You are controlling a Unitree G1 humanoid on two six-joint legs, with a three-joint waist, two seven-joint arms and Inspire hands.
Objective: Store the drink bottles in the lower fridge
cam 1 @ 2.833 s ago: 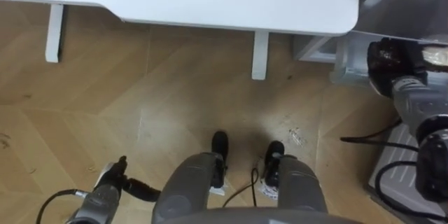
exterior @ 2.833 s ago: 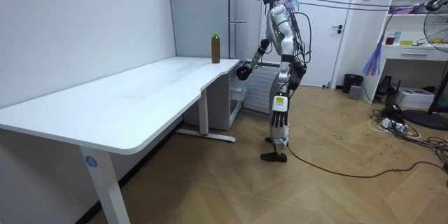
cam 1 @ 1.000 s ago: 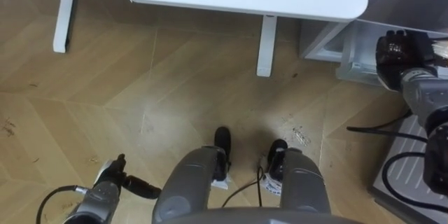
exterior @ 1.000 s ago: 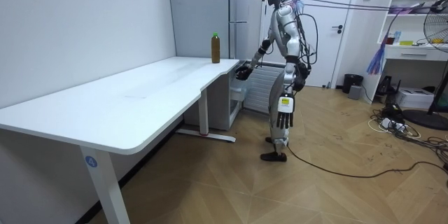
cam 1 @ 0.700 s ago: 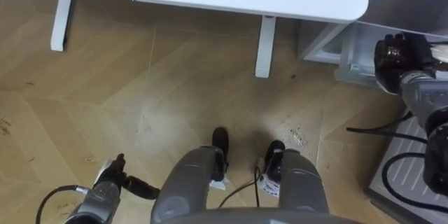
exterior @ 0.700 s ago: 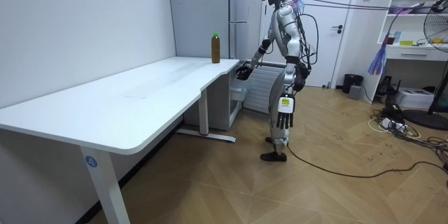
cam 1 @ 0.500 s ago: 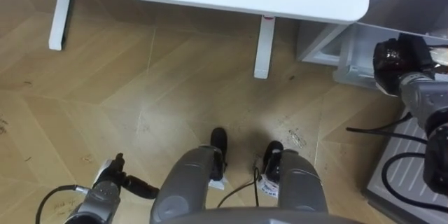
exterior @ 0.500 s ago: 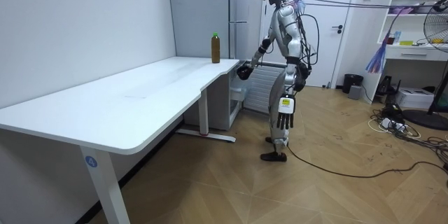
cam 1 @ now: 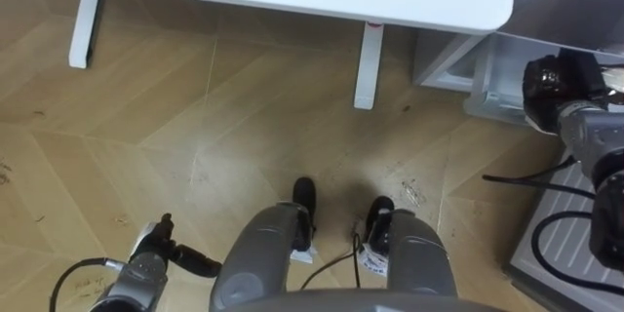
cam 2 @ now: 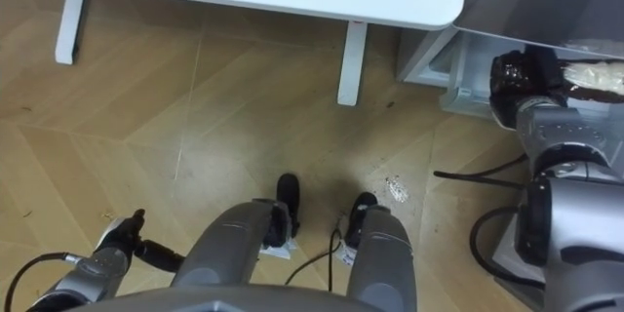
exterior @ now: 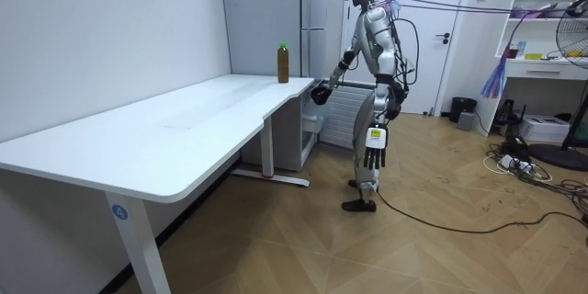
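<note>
The robot stands on the wooden floor (cam 1: 146, 107) at the rounded end of the bench (exterior: 184, 124). It faces the bench, with the tall grey fridge (exterior: 262, 9) at its 2 o'clock. One drink bottle (exterior: 283, 62), brown with a green cap, stands upright on the bench's far corner. It is just beside the fridge, apart from both hands, and not yet taken up.

Right hand (cam 1: 548, 83): raised to about bench height, at 2 o'clock in the eye views. It is over a pale box-shaped part (cam 1: 485, 78) that sits low, beyond the bench leg (cam 1: 366, 63). The hand shows as a dark bunched mass. A dark drink bottle with a pale label is seen in it. Its placement on the fridge side suggests that it is putting this bottle into the lower drawer.

Left hand (exterior: 374, 147): hangs at the robot's side, at 7 o'clock in the eye views. Its fingers are straight, point down and hold nothing. It is judged idle and is clear of the bench edge.

Judgement: the task is at an early stage. The lower compartment is already open, and a bottle is being put in. The other bottle's place on the bench puts it out of the way while the door area is worked.
</note>
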